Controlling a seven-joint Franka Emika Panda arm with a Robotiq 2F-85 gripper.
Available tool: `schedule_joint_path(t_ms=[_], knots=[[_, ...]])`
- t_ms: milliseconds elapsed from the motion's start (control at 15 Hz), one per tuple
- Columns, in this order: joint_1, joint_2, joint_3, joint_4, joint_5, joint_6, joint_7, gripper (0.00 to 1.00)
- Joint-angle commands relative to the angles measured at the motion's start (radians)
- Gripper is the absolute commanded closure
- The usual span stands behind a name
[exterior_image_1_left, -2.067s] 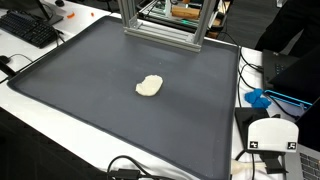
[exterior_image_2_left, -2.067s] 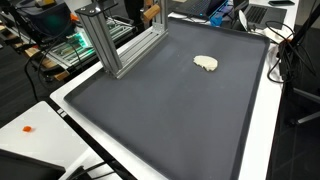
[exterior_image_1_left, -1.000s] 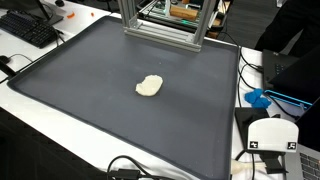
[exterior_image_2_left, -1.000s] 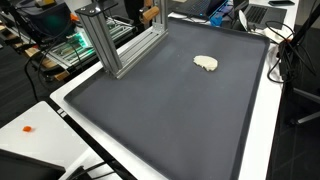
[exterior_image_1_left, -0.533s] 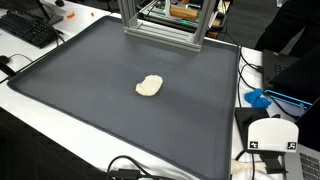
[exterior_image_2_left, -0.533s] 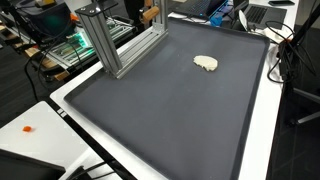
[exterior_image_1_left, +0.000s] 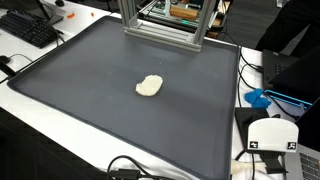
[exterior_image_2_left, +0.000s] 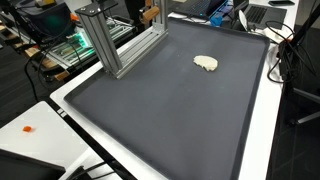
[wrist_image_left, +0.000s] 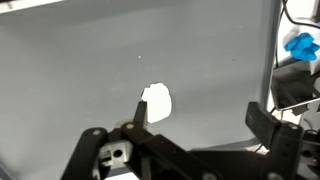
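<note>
A small cream-coloured lump lies alone on the dark grey mat, seen in both exterior views (exterior_image_1_left: 149, 86) (exterior_image_2_left: 205, 63). In the wrist view the lump (wrist_image_left: 156, 102) shows far below, just beside one of the gripper's fingers (wrist_image_left: 139, 110). My gripper (wrist_image_left: 198, 115) hangs high above the mat with its jaws wide apart and nothing between them. The arm and gripper do not show in either exterior view.
The dark mat (exterior_image_1_left: 90, 90) (exterior_image_2_left: 170, 110) covers most of the white table. An aluminium frame (exterior_image_1_left: 160, 25) (exterior_image_2_left: 115, 40) stands at one edge. A blue object (exterior_image_1_left: 258, 98) (wrist_image_left: 300, 45), cables and a white device (exterior_image_1_left: 272, 135) lie beside the mat. A keyboard (exterior_image_1_left: 30, 28) sits at one corner.
</note>
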Motion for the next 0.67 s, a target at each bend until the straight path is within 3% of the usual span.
schedule_joint_path(t_ms=[0,133,200,600], knots=[[-0.016,0.155,0.015,0.074,-0.028,0.076,0.071,0.00],[-0.012,0.214,0.009,0.095,-0.050,0.121,0.076,0.00],[0.003,0.155,-0.006,0.062,-0.015,0.093,0.045,0.00],[0.005,0.174,-0.008,0.077,-0.017,0.101,0.046,0.00]])
